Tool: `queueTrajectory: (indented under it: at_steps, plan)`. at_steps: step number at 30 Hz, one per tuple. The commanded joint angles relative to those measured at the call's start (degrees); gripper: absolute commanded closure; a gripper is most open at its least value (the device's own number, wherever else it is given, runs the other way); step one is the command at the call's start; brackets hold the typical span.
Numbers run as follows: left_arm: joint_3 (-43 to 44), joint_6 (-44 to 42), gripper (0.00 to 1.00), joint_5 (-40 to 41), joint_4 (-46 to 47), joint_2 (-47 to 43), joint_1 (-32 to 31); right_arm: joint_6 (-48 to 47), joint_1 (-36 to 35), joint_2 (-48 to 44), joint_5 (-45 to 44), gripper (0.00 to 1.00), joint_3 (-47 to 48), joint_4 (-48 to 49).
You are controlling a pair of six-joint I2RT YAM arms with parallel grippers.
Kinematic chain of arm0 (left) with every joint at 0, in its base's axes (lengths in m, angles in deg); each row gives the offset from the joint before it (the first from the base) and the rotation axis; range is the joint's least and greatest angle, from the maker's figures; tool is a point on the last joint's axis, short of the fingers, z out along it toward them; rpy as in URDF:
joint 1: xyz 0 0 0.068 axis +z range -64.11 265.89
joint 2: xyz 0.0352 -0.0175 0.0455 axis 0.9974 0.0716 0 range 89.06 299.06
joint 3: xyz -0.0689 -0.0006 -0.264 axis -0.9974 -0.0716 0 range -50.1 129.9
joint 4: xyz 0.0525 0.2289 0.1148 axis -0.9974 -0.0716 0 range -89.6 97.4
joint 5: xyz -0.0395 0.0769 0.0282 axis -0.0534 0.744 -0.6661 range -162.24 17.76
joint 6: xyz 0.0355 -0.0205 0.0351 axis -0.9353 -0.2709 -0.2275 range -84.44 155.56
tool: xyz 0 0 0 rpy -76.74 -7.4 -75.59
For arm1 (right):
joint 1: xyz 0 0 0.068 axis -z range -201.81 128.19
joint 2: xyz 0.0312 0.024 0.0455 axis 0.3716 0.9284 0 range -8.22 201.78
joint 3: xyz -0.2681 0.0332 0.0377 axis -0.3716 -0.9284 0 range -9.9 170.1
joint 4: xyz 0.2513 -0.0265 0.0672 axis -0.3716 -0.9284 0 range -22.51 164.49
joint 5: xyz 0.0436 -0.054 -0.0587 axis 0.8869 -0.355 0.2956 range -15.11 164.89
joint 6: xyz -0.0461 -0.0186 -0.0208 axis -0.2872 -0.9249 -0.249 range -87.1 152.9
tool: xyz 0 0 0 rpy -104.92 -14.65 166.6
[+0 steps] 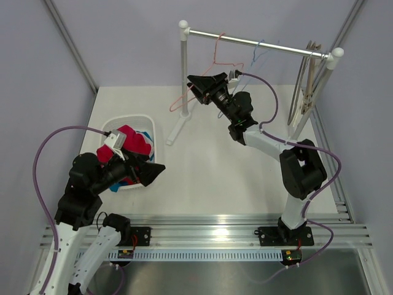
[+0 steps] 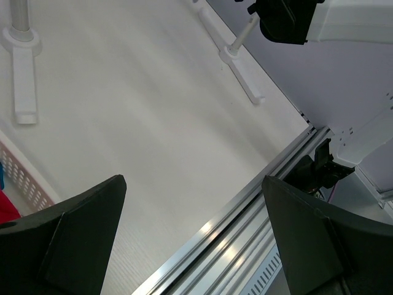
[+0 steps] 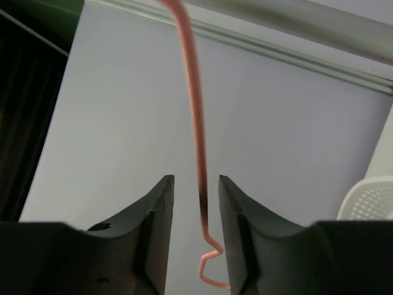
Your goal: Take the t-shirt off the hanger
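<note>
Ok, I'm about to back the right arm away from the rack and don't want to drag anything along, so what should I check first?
1. Right gripper off the pink wire hanger: ok, the wire stands between its parted fingers with a gap on each side.
2. Hanger's lower bend clear of the fingers: cannot tell.
3. Hanger hooked on the metal rail: ok.
4. Hanger bare: ok.
5. Red t-shirt in the white plastic basket: ok.
6. Left gripper open, empty: ok.

left gripper agape, right gripper ajar
</note>
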Motion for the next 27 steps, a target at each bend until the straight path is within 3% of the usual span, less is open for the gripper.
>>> queueTrajectory:
  at_steps: [1,5,7,11,20,27]
  plan:
    - [0.54,-0.29,0.01,-0.92,2.08,-0.21,-0.32,-0.69,0.04,-2.96,1.98,0.36,-2.42,4.68]
    - [2.03,-0.56,0.01,0.05,2.08,-0.56,-0.32,-8.58,-0.31,-9.55,1.98,0.08,-5.58,-2.94]
    - [2.56,-0.56,0.01,1.01,2.17,-0.74,-0.32,-12.98,-0.57,-14.21,1.89,0.02,-7.25,-6.73]
    - [3.0,-0.73,0.01,5.32,2.08,-0.91,-0.32,-21.34,-1.27,-22.03,-1.53,0.01,-10.06,-20.86]
    - [8.62,1.2,0.01,9.01,2.25,0.23,-0.32,-34.36,-4.61,-41.37,-13.75,0.01,-21.84,-34.51]
    - [9.68,2.52,0.01,16.39,3.74,-2.66,-0.32,-39.72,-6.01,-51.66,-7.17,0.01,-24.75,-40.94]
